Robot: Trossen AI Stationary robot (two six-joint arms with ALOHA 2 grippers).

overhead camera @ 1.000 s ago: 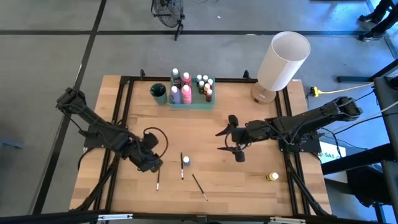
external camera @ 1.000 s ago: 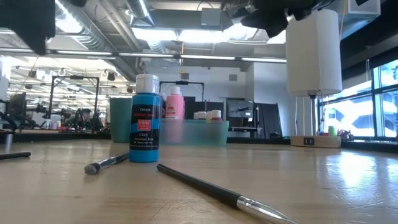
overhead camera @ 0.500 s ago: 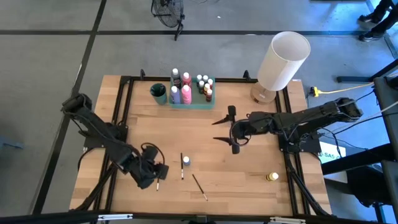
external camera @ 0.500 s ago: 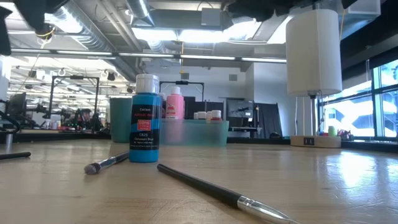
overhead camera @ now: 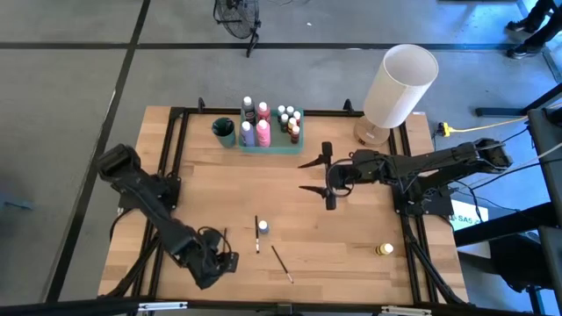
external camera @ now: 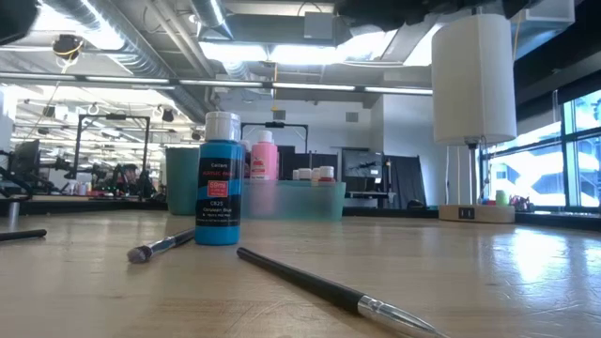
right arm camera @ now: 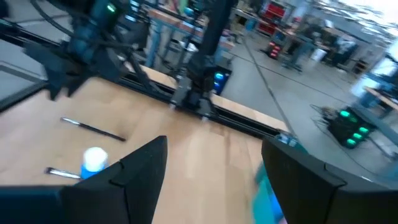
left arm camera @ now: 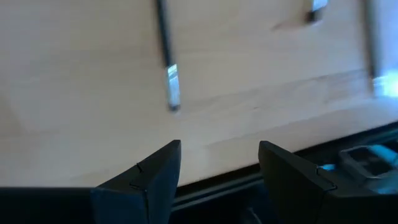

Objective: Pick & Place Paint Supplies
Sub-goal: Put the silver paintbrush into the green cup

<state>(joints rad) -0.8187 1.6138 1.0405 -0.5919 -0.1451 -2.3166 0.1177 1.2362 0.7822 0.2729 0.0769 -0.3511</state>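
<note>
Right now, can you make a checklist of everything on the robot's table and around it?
Surface: wooden table, mostly bare.
Job's things: blue paint bottle standing mid-table; yellow bottle standing near the right edge; three paintbrushes flat at the front; more bottles in the green tray at the back.
Clutter: dark green cup beside the tray; white lamp at the back right corner.
Grippers: left hand open, low at the front left, by one brush, holding nothing; right hand open, hanging over mid-table, holding nothing.
Cables: yellow cable off the right side.
Surroundings: grey floor; a fan base behind the table.
</note>
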